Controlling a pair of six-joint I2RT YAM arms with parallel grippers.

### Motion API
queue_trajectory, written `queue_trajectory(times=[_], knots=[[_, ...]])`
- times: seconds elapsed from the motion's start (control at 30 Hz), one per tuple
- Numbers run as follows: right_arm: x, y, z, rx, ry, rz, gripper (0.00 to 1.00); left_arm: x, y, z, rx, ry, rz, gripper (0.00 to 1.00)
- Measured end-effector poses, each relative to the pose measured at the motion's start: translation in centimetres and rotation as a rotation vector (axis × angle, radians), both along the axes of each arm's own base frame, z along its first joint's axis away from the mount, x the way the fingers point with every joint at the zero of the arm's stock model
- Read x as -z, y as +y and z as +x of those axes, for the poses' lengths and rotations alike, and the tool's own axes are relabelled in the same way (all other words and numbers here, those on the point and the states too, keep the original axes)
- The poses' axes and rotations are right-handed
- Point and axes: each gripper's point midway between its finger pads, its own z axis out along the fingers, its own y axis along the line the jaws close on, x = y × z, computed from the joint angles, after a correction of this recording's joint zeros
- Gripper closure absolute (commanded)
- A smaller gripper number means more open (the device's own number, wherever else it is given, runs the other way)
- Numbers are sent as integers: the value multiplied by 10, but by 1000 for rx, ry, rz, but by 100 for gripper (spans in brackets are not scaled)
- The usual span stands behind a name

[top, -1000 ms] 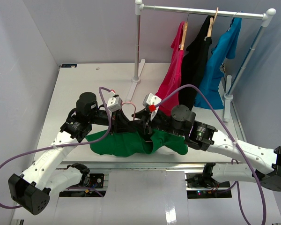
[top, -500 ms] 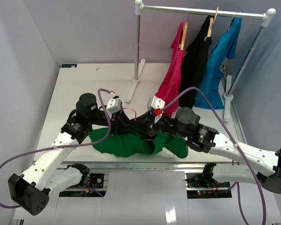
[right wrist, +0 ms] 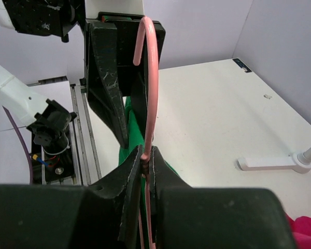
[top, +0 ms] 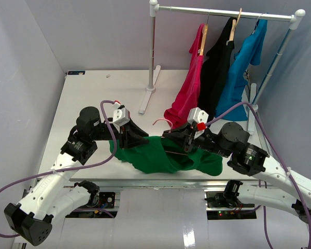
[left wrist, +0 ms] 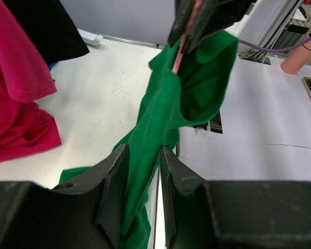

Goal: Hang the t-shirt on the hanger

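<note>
Hanging in a slack bunch between the two grippers, over the near edge of the table point(top: 93, 98): t-shirt point(top: 158, 158), bright green, lower folds close to the tabletop, contact not clear.

Left gripper point(top: 143, 139): fingers parted, green cloth running loosely through the gap, a sliver of light beside one finger in the wrist view; nothing pinched.

Right gripper point(top: 169, 138): fingers pressed tight together on the hanger point(top: 160, 121), clamped on the wire just below the hook.

Hanger: thin pale pink wire, hook curving up clear of the cloth, lower part partly in green folds, a length of wire showing in the shirt's opening.

Grippers: facing each other, close, tips apart.

At far right of the table: garment rack point(top: 223, 11) carrying magenta shirt point(top: 189, 93), black shirt point(top: 217, 67) and turquoise shirt point(top: 241, 72), side by side, set back from the green one.
</note>
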Motion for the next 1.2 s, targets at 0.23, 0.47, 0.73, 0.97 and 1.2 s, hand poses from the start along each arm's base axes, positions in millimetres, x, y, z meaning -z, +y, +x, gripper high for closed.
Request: queue_trajectory(times=[0.23,0.47,0.73,0.97,1.2], knots=[[7,-17,0,41,3,-37,92,10,2,15,-84,9,34,71],[6,-32,2,88,-1,-47,92,14,5,28,-190,9,65,62],[-19,-57,-1,133,-22,0,92,25,29,70,-460,15,128,52],[-39,-66,0,161,-44,43,92,29,45,82,-586,14,160,46],[-43,-68,1,169,-53,48,92,23,46,79,-587,-2,143,45]])
